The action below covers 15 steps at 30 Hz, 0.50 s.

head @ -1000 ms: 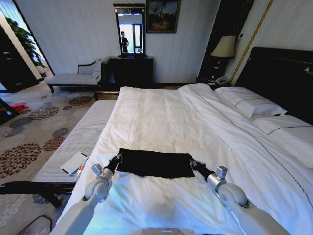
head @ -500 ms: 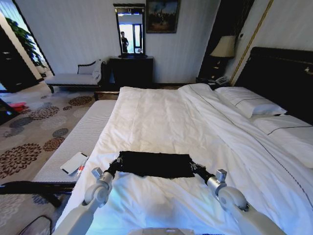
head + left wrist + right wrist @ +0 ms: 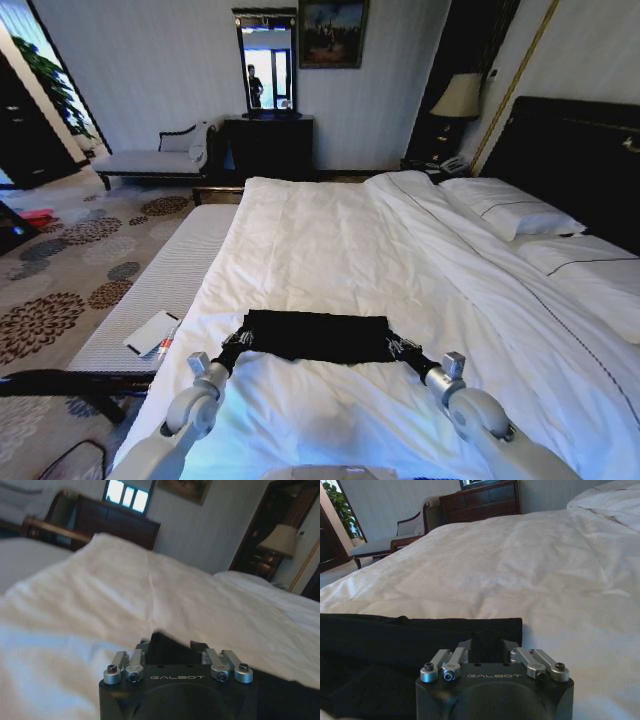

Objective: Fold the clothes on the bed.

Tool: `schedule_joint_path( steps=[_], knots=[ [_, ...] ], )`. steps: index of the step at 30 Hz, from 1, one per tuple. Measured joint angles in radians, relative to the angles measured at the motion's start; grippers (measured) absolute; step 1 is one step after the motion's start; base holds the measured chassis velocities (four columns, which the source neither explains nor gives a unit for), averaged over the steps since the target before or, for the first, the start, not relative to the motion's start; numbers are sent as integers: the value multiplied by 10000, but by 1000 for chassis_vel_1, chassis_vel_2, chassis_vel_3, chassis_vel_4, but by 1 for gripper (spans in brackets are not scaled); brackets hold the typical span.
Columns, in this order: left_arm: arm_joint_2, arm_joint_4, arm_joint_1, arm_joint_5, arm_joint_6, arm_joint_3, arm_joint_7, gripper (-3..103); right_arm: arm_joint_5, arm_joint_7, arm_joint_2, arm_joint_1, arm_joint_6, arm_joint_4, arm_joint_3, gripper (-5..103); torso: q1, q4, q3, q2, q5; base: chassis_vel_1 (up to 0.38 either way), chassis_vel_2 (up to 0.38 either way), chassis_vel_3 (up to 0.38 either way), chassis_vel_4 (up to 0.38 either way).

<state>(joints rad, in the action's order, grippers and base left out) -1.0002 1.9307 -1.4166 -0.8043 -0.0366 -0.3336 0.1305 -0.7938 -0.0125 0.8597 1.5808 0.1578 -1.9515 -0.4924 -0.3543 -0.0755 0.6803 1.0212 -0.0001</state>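
Note:
The clothes (image 3: 315,338), a black T-shirt, lie as a flat wide band on the white duvet of the bed (image 3: 330,240), near its foot edge. My left gripper (image 3: 236,343) is opening at the band's left near corner. My right gripper (image 3: 400,346) is opening at its right near corner. In the left wrist view the left gripper (image 3: 167,642) has its fingers apart at the duvet, with dark fabric (image 3: 285,692) between them. In the right wrist view the right gripper (image 3: 487,640) is opening at the edge of the black cloth (image 3: 395,645).
White pillows (image 3: 510,205) and a dark headboard (image 3: 580,150) are at the right. A grey bench (image 3: 170,270) with a white card (image 3: 152,332) runs along the bed's left side. A chaise (image 3: 150,160), a dark dresser (image 3: 265,145) and a lamp (image 3: 460,95) stand by the far wall.
Both grippers have drawn back toward me, and are opening at the shirt's near corners. The shirt's far edge has come slightly nearer and the band looks narrower.

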Motion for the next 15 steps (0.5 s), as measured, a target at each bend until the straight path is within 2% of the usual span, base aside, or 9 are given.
schedule_joint_path(
  steps=[1, 3, 6, 8, 10, 11, 12, 14, 15],
  knots=[
    [31, 117, -69, 151, 36, -78, -2, 55, 76, 12, 53, 162, 2, -99, -88, 38, 0, -2, 0, 0, 0, 0, 0, 0, 0],
    [48, 176, -118, 234, 58, -126, -5, 55, 116, 14, 80, 241, 3, -145, -130, 38, 1, -3, -1, 0, 2, 0, 0, 0, 0],
    [104, 604, -571, 514, 150, -578, -28, 71, 207, 82, 181, 534, 2, -379, -409, 54, 1, -3, -1, 0, 0, 0, 0, 0, 0],
    [91, 730, -721, 528, 164, -750, -28, 71, 187, 112, 155, 470, 3, -423, -469, 60, 1, -3, 0, 0, -1, 0, 0, 0, 0],
    [54, 955, -983, 602, 246, -1141, -25, 82, 113, 169, -11, 108, 1, -451, -538, 71, 2, 0, -1, 0, 1, 0, 0, 0, 0],
    [52, 1029, -1084, 652, 309, -1315, -14, 88, 32, 188, -144, -168, 1, -441, -524, 71, 2, 2, 0, -1, 0, 0, 0, 0, 0],
    [60, 1090, -1182, 695, 386, -1503, 9, 88, -64, 218, -288, -468, 1, -389, -459, 77, 2, 1, 0, -1, 0, 0, 0, 0, 0],
    [67, 1104, -1207, 704, 404, -1556, 10, 93, -96, 225, -342, -572, 1, -363, -430, 77, 1, 2, 0, -1, 0, 0, 0, 0, 0],
    [141, 1125, -1339, 826, 489, -1792, 110, 97, -220, 243, -674, -1225, 1, -139, -191, 88, 0, 5, 1, -2, 3, 0, 0, 0, 0]
  ],
)
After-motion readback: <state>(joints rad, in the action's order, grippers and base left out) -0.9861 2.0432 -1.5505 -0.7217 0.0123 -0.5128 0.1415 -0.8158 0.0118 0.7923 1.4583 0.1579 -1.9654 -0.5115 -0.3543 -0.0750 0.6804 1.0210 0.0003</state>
